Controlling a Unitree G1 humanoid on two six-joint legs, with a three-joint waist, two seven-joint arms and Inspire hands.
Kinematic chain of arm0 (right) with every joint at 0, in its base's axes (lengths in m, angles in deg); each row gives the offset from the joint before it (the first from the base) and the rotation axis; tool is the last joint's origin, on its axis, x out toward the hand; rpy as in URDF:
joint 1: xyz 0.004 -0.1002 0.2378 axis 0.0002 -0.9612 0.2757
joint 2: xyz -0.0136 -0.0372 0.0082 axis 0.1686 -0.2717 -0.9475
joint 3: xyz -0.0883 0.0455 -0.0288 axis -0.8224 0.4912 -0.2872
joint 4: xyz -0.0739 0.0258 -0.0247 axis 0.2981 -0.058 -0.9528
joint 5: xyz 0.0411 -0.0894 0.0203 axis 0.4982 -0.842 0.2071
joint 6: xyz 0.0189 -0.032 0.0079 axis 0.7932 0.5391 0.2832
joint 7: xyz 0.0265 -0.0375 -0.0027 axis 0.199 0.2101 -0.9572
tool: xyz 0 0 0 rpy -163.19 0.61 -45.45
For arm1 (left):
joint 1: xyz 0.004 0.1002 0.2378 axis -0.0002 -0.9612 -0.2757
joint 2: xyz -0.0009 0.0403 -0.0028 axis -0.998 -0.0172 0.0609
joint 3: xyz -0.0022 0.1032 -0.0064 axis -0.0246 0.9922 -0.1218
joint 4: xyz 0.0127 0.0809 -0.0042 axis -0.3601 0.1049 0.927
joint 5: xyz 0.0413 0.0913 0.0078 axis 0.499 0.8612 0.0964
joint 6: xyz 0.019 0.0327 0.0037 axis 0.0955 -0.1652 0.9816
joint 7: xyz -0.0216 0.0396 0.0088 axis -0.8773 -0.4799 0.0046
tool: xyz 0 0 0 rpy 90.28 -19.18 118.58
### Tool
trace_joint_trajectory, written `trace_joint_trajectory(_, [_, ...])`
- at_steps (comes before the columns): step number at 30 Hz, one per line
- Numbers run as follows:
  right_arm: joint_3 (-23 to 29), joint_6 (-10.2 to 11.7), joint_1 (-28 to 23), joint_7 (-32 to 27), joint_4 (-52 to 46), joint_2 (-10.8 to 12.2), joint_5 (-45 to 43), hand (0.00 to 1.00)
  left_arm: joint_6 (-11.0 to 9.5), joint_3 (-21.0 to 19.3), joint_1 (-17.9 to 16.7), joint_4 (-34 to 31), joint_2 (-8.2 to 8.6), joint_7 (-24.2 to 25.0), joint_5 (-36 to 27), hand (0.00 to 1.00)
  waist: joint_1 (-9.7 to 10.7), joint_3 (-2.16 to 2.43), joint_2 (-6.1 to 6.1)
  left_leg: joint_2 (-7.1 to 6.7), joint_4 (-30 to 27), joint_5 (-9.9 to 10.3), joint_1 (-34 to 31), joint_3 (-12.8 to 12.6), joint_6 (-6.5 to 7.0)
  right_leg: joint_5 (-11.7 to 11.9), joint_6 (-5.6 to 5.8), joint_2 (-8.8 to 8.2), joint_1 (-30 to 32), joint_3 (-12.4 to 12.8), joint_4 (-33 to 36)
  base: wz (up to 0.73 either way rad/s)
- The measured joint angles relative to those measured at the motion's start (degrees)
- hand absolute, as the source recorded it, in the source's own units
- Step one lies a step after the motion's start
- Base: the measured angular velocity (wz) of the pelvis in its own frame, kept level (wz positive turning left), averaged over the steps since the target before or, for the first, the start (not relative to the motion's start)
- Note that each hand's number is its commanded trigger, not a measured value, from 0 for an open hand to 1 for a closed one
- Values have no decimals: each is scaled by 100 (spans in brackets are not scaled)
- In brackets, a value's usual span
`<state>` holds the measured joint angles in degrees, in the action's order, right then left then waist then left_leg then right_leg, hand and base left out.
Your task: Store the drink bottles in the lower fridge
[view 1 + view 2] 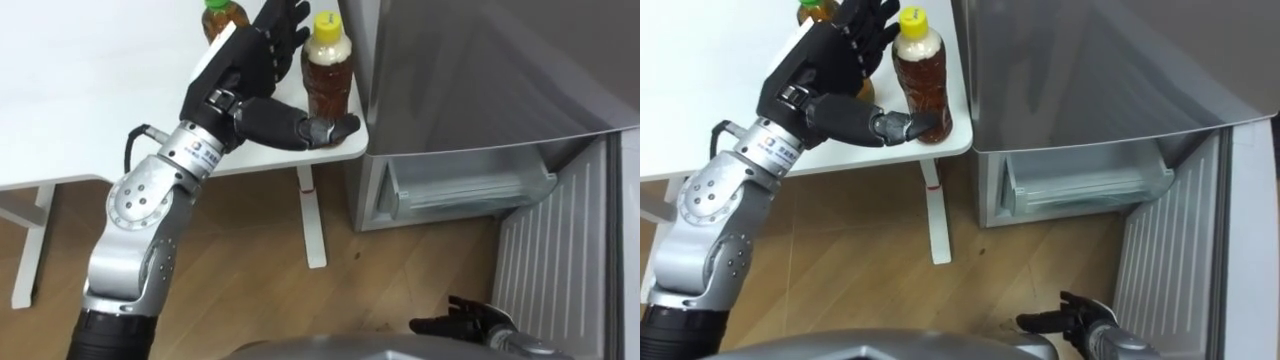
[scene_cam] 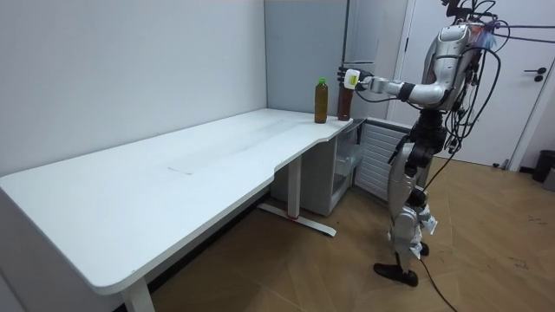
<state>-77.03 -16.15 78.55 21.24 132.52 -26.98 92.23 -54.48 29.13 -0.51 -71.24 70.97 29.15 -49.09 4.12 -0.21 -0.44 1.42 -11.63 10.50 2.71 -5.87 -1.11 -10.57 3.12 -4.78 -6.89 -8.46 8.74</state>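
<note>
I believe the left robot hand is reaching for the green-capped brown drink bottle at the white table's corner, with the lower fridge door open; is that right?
Not quite. The left eye view shows the left robot hand at the yellow-capped brown drink bottle; the green-capped bottle stands beyond the hand. The rest holds: it is at the white table corner, and the lower fridge door is open.

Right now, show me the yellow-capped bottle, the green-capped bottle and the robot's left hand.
yellow-capped bottle (image 1: 328,85): left eye view, on its brown body.
green-capped bottle (image 2: 321,104): room view, on its body.
left hand (image 1: 245,68): left eye view, on its middle, below the fingers.
</note>
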Motion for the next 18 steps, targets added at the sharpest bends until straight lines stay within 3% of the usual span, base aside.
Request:
trace_joint_trajectory(9, [24,-5,-13,35,-23,-1,-6,0,7,-4,3,188,13,-23,89,0,33,13,23,0,-2,0,3,-11,0,1,-2,2,-8,46,13,0])
trace_joint_trajectory(18, [56,-142,-134,41,-324,-8,-203,0,209,-34,112,250,8,-166,326,0,37,1,57,10,-15,6,-1,-18,8,2,-3,2,42,58,93,0])
